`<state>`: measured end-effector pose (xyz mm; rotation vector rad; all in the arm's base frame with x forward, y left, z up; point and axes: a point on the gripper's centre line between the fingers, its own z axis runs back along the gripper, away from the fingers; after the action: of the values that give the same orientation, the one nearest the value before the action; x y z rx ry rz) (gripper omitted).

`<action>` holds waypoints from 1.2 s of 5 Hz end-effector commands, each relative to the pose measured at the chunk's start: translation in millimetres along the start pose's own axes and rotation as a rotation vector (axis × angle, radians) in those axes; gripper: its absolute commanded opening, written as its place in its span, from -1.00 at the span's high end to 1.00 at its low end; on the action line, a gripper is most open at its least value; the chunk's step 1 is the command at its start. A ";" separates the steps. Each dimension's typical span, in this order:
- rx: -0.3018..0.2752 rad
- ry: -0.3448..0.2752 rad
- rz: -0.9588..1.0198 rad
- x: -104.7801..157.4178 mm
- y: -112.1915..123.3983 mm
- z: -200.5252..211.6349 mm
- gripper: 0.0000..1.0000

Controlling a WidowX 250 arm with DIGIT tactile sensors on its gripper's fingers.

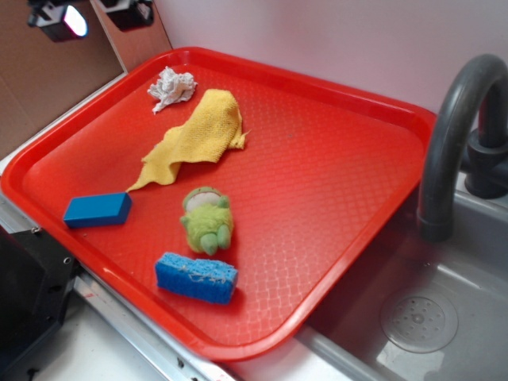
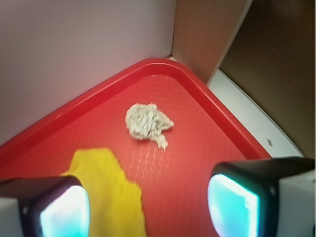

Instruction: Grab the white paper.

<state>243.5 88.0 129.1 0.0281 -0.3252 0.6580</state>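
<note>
The white paper [image 1: 172, 87] is a small crumpled wad lying in the far left corner of the red tray [image 1: 333, 167]. In the wrist view the white paper [image 2: 147, 123] lies ahead of and below my gripper [image 2: 148, 207], well apart from it. My gripper is open, its two pale pads wide apart with only tray and yellow cloth [image 2: 111, 192] showing between them. In the exterior view the gripper [image 1: 95, 14] hangs at the top left edge, above and left of the paper.
A yellow cloth [image 1: 194, 135] lies right beside the paper. A dark blue sponge [image 1: 98, 209], a pale green fuzzy toy [image 1: 208, 220] and a light blue sponge [image 1: 196, 277] sit nearer the front. A brown board [image 1: 48, 79] stands at left, a grey faucet [image 1: 456, 135] and sink [image 1: 421, 317] at right.
</note>
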 end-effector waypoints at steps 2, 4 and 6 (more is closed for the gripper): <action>-0.024 0.070 -0.060 44.7 -7.9 -78.0 -1.00; 0.034 0.146 -0.108 39.4 -14.1 -113.5 -1.00; 0.075 0.167 -0.101 29.0 -12.6 -130.1 0.93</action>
<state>310.1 108.2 13.4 0.0575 -0.1212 0.5643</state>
